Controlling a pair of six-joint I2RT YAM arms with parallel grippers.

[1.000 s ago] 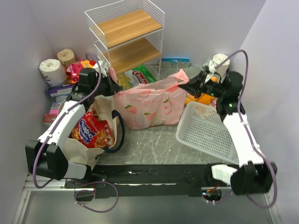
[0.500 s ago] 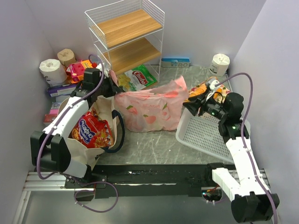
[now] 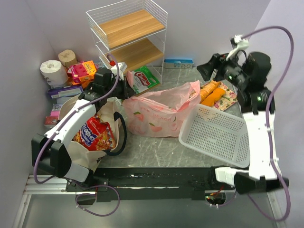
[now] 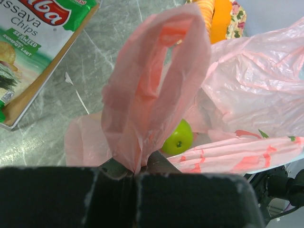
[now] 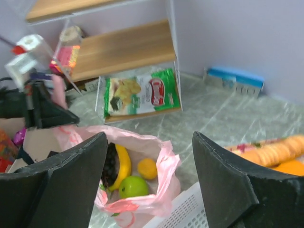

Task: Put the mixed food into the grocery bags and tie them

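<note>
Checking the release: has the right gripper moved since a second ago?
Yes. The right gripper pulled away from the pink bag, back toward the blue box.

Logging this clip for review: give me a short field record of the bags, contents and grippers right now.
left gripper: shut on loop handle of the thin pink fruit-printed plastic bag
right gripper: open, empty, raised
pink bag contents: yellow banana, green apple, orange, dark grapes
beige canvas tote: holds red snack packet
tied: neither bag
</note>
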